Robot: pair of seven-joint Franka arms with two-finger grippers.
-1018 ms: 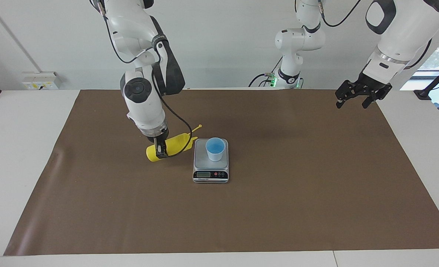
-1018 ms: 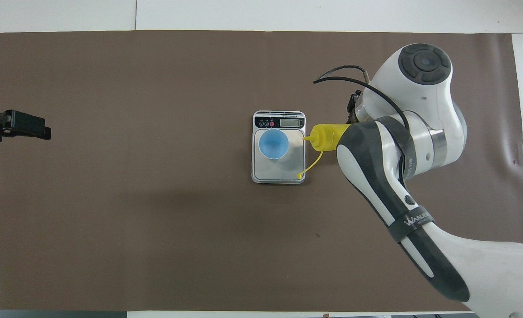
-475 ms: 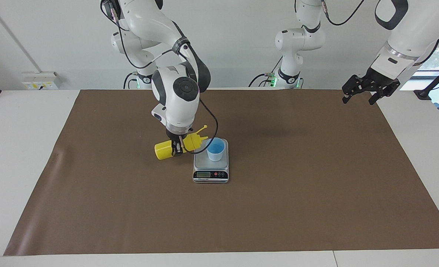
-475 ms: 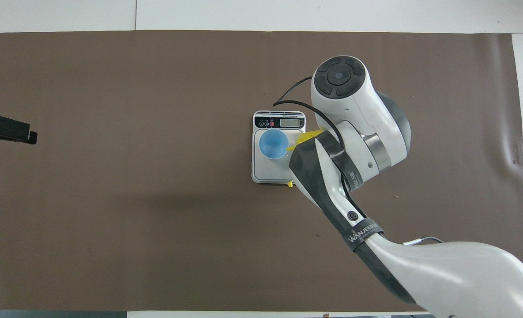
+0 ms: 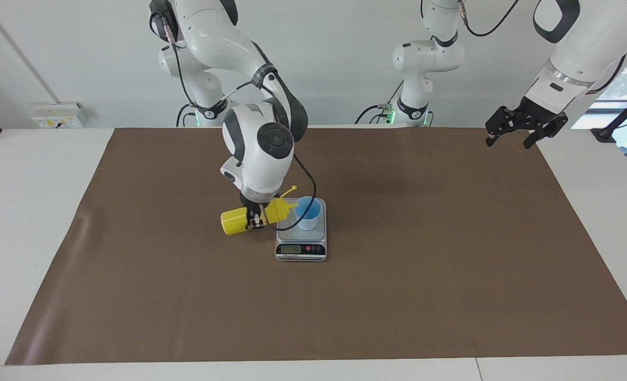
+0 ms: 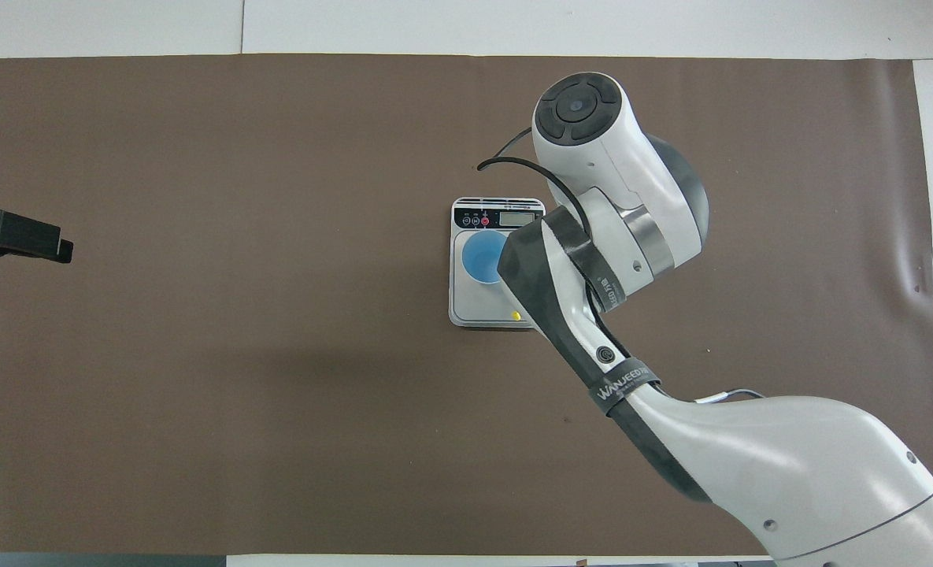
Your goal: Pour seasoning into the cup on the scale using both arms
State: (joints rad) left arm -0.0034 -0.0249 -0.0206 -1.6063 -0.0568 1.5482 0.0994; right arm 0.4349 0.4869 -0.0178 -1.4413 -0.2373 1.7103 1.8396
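Note:
The yellow seasoning bottle [image 5: 232, 221] lies on its side in the air, and its nozzle reaches the rim of the light blue cup [image 5: 309, 215]. My right gripper [image 5: 255, 217] is shut around the bottle's middle, just beside the scale. The cup stands on the silver scale [image 5: 301, 248]. In the overhead view my right arm hides the gripper and nearly all of the bottle. Only the yellow cap tip [image 6: 518, 316] shows there, over the scale [image 6: 497, 214], and part of the cup [image 6: 478, 256]. My left gripper [image 5: 519, 133] hangs open and empty over the middle of the mat's edge at the left arm's end, and it also shows in the overhead view [image 6: 21, 236].
A brown mat [image 5: 398, 296] covers most of the white table. Two shorter white arms [image 5: 424, 58] stand at the robots' edge of the table. A wall socket box [image 5: 59, 114] sits at the right arm's end.
My right arm has swung the bottle toward the cup. The nozzle has gone from beside the scale to the cup's rim. My left gripper has shifted slightly.

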